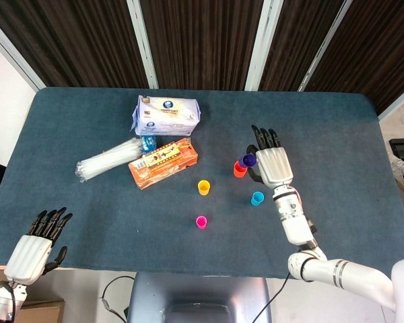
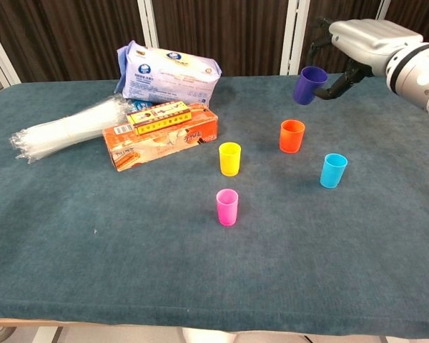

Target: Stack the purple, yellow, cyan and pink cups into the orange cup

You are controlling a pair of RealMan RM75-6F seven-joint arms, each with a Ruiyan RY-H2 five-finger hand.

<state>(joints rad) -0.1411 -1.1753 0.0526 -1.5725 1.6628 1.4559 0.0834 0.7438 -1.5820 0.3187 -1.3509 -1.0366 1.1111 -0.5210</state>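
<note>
My right hand (image 1: 273, 163) (image 2: 359, 41) holds the purple cup (image 2: 309, 85) (image 1: 248, 161) in the air, above and slightly right of the orange cup (image 2: 292, 136) (image 1: 239, 169). The orange cup stands upright on the table. The cyan cup (image 2: 333, 171) (image 1: 257, 198) stands to its right and nearer. Left of the orange cup is the yellow cup (image 2: 229, 158) (image 1: 203, 188), with the pink cup (image 2: 227, 207) (image 1: 201, 222) in front of it. My left hand (image 1: 34, 243) hangs open off the table's near left corner, holding nothing.
An orange box (image 2: 161, 134), a white-and-blue tissue pack (image 2: 169, 73) and a clear bag of white sticks (image 2: 68, 128) lie at the back left. The blue table (image 2: 200, 279) has a wide bare strip along its front.
</note>
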